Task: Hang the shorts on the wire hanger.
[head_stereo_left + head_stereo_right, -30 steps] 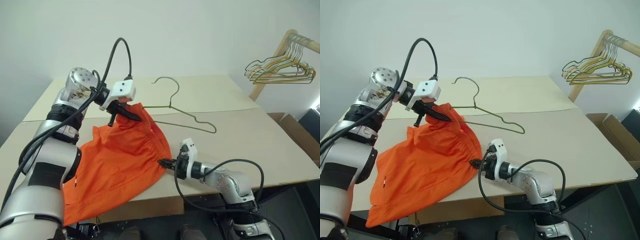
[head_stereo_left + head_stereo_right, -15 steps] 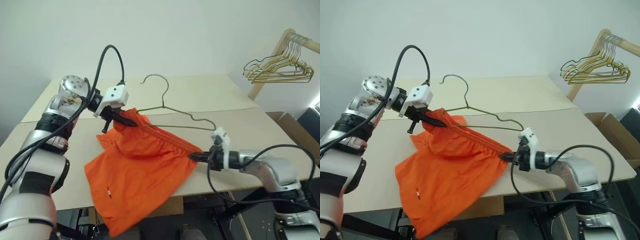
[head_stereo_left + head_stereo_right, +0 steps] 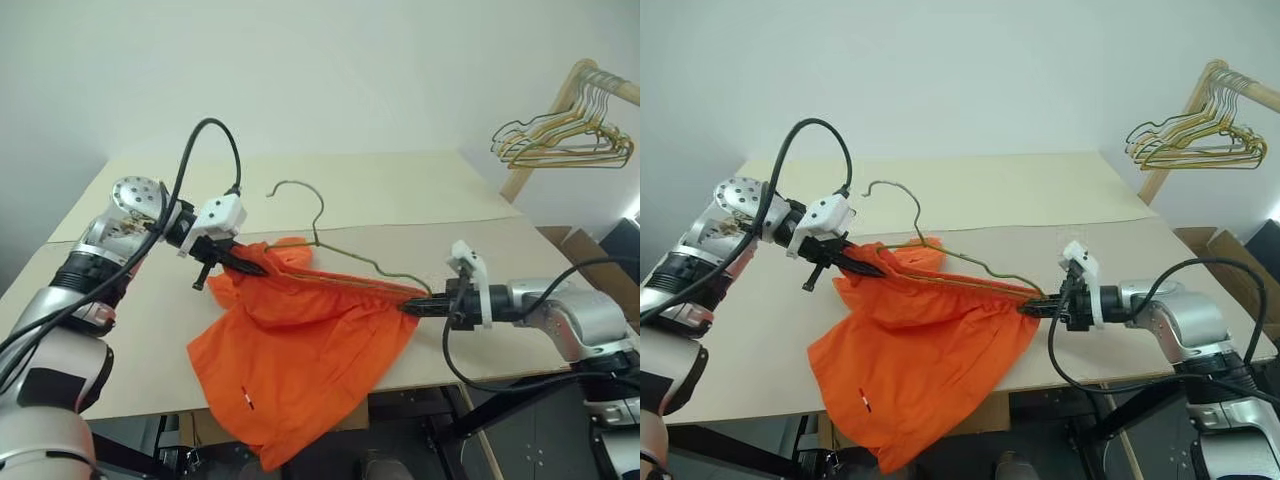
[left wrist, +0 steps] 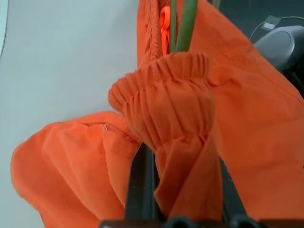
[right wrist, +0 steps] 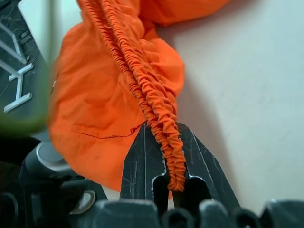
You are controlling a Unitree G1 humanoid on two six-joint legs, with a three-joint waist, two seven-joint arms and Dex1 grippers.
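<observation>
Above the table's (image 3: 560, 300) near edge, the shorts (image 3: 300, 360) are stretched by the waistband between two grippers in the left eye view. The left gripper (image 3: 255, 268) is clenched on one end, the right gripper (image 3: 412, 308) on the other, so the band's long axis runs from one to the other, sloping down toward the right gripper. The wire hanger (image 3: 345, 262) lies just behind and along that taut band, its hook (image 3: 300, 190) raised nearer the left gripper; whether the wire is already inside the waistband cannot be told.

From the right eye view, the legs of the shorts are seen draped past the table's near edge. A bunch of spare hangers (image 3: 1195, 145) is hung on a wooden rack (image 3: 1180, 130) beyond the table's far right corner, against a plain white wall.

At the left wrist, gathered elastic is seen folded over black fingers (image 4: 140, 190), with green wire running close alongside.

At the right wrist, the ruched band is pinched between closed fingers (image 5: 137, 166), pale tabletop beside.
</observation>
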